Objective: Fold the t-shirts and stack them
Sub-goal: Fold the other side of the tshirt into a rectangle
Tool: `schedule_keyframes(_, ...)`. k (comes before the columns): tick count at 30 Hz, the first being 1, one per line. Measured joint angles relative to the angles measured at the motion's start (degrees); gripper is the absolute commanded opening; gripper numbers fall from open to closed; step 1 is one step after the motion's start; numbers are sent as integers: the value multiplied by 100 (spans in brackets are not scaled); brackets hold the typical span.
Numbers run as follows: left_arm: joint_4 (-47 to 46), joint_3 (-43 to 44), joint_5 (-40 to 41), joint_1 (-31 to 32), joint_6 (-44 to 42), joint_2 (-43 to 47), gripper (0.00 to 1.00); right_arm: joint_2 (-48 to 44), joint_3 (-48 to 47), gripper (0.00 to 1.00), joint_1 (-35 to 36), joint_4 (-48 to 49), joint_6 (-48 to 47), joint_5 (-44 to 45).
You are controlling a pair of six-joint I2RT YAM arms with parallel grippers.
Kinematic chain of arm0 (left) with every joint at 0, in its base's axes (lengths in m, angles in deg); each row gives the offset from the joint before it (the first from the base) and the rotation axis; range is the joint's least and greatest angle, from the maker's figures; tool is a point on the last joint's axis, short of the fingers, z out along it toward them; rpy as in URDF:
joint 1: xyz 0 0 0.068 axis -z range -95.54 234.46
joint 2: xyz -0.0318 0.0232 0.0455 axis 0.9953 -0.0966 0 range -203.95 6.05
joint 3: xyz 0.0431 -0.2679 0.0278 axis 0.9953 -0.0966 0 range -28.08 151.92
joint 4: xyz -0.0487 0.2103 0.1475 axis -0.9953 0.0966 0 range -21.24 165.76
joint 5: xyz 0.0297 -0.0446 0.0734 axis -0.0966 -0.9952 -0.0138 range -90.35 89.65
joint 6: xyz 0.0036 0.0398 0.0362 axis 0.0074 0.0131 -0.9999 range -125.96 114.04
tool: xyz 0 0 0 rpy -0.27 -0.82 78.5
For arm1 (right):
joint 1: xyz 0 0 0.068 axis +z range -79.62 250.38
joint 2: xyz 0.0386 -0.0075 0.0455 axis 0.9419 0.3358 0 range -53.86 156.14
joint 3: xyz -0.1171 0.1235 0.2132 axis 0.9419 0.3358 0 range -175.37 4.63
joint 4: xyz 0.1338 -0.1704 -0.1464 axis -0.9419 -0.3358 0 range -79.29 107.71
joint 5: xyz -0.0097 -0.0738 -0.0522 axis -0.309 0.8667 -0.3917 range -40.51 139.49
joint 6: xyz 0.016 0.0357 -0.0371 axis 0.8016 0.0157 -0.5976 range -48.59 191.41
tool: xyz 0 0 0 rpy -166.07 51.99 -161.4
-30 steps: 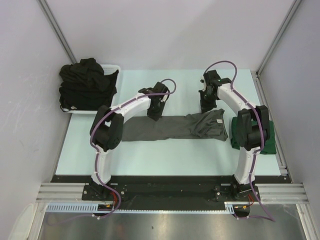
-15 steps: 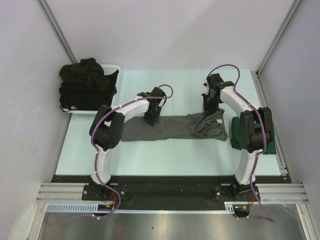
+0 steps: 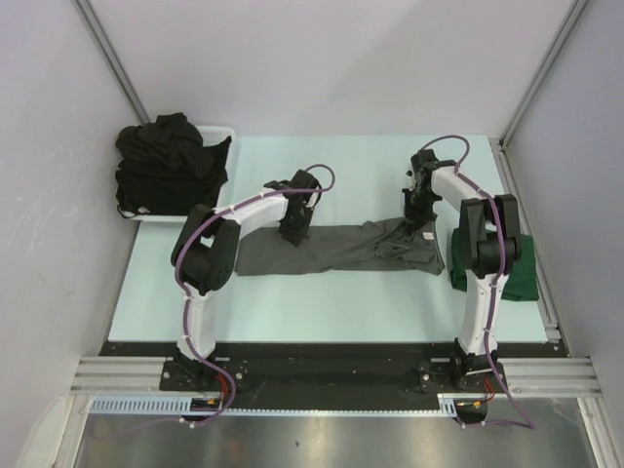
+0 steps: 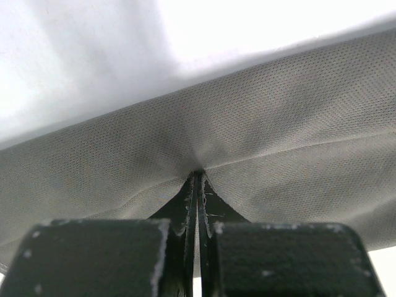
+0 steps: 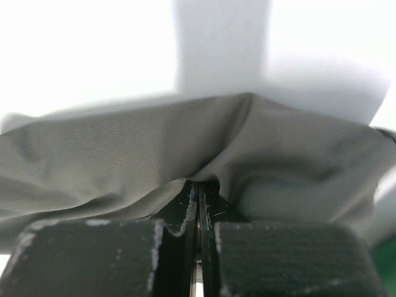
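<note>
- The charcoal grey t-shirt (image 3: 331,249) lies as a long band across the middle of the worktop (image 3: 322,297). Its long axis runs left to right, parallel to the near edge.
- The left fingers (image 4: 184,207) are shut and press down on this shirt's fabric. The weave puckers a little where they press.
- The right fingers (image 5: 183,210) are likewise shut and press on the same grey cloth, which bunches up around them.
- From overhead, the left arm (image 3: 249,207) presses inside the far long edge on the shirt's left half. The right arm (image 3: 458,190) presses inside the far edge near the right end, where the cloth looks rumpled.
- The relation that matters is that both shut grippers press inside the far edge, so the body of the shirt lies towards the near edge from both pairs of fingers. A lengthwise fold would probably mean carrying that edge towards the near side, both arms moving level so the band does not skew.
- A folded dark green t-shirt (image 3: 522,278) rests at the right edge, partly under the right arm, just beside the grey shirt's right end. The right arm is the nearer to it.
- The black t-shirts (image 3: 171,161) are heaped in a white basket (image 3: 222,130) at the far left corner, close beside the left arm and well apart from the right.
- The worktop is pale, smooth and flat, and bare along its near side, where there looks to be room to fold. White walls close it in on the far, left and right sides.
</note>
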Motion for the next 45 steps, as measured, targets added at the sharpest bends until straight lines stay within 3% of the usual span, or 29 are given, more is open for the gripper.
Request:
schedule_keyframes(22,-92,-92,-236,-114,2,55,0,-142,-87,0,-623,-140,-13,225)
schedule_keyframes(37,125,-90,-160,-175,2,131,0,-299,-610,0,70,-385,9,157)
schedule_keyframes(45,417,-765,-28,-216,31,772,0,-374,-555,0,103,-345,33,133)
